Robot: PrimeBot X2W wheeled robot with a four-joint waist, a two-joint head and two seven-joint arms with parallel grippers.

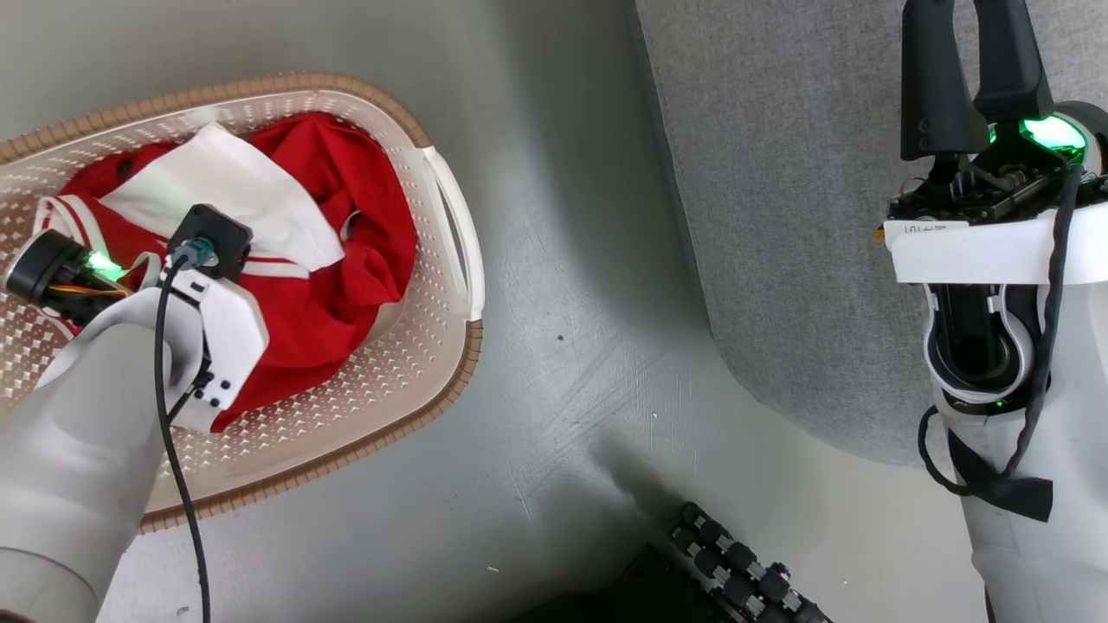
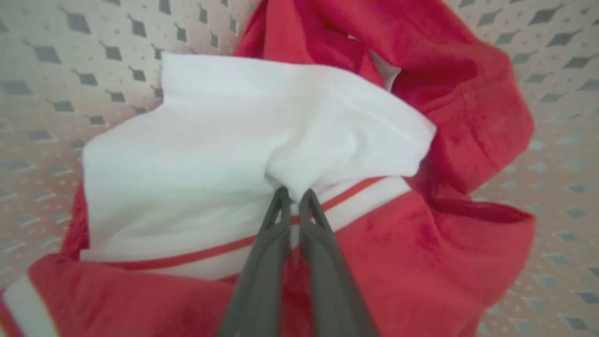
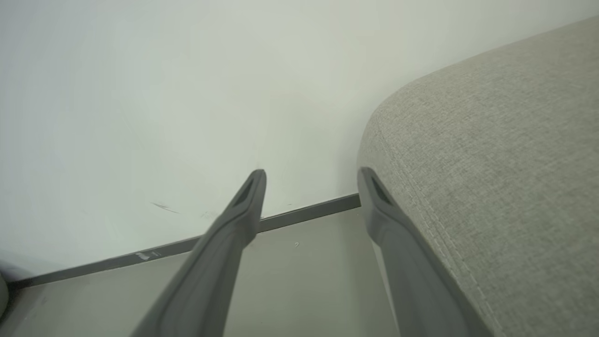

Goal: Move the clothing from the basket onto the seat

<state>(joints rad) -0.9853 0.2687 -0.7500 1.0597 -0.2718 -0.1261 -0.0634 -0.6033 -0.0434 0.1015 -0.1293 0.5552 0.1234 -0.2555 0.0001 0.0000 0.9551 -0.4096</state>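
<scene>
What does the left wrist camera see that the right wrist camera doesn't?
Left wrist view: the left gripper shut on a white fold of the red-and-white clothing, which lies in the basket with its holey walls. Right wrist view: the right gripper open and holding nothing, near the rounded corner of the grey seat, with a pale wall and the floor. Both: two dark fingers rising from the bottom edge.

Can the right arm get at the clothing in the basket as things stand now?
Probably not without a long reach: the right gripper hangs open by the seat, across the floor from the basket, where the left gripper is shut on the clothing.
</scene>
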